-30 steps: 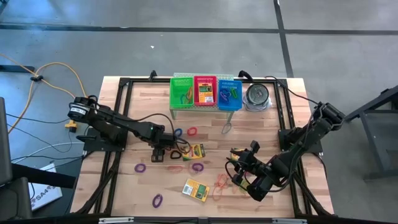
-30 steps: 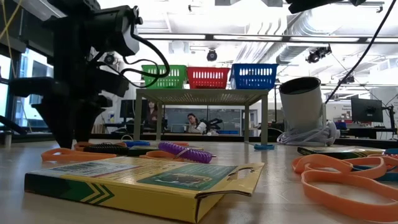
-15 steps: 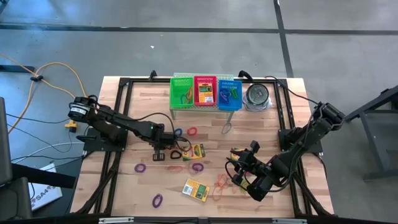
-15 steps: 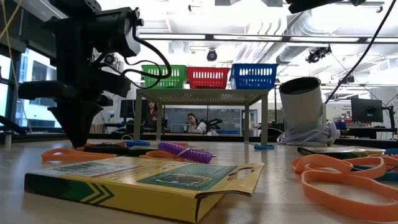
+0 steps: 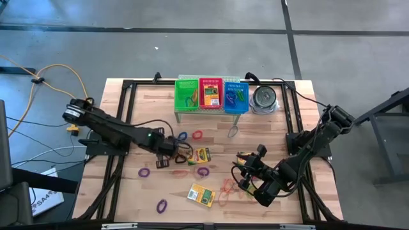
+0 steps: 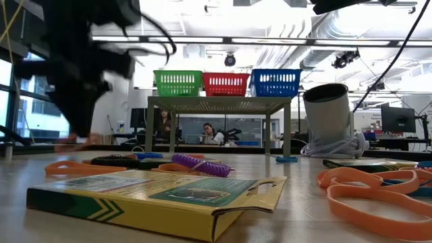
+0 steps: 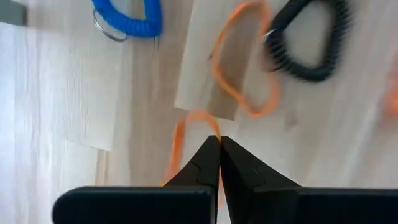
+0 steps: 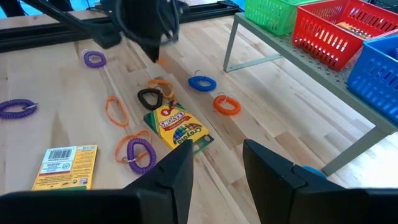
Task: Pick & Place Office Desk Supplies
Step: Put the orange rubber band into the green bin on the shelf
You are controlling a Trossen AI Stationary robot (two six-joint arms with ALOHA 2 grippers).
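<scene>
We see the wooden counter (image 5: 134, 102) from straight above; the left gripper (image 5: 163, 158) sits low near the middle, just beside a black coiled loop (image 5: 181, 158) and a flat yellow-and-green crayon box (image 5: 202, 154); its jaws are shut; the right gripper (image 5: 245, 171) rests nearer the front right, by orange rubber-band loops (image 5: 227, 188); green (image 5: 187, 95), red (image 5: 211, 94) and blue mesh baskets (image 5: 235, 97) stand in a row at the far edge, a round silvery tin (image 5: 264, 98) beside them; a second crayon box (image 5: 201, 195) lies near the front; purple loops (image 5: 144, 172) lie scattered.
</scene>
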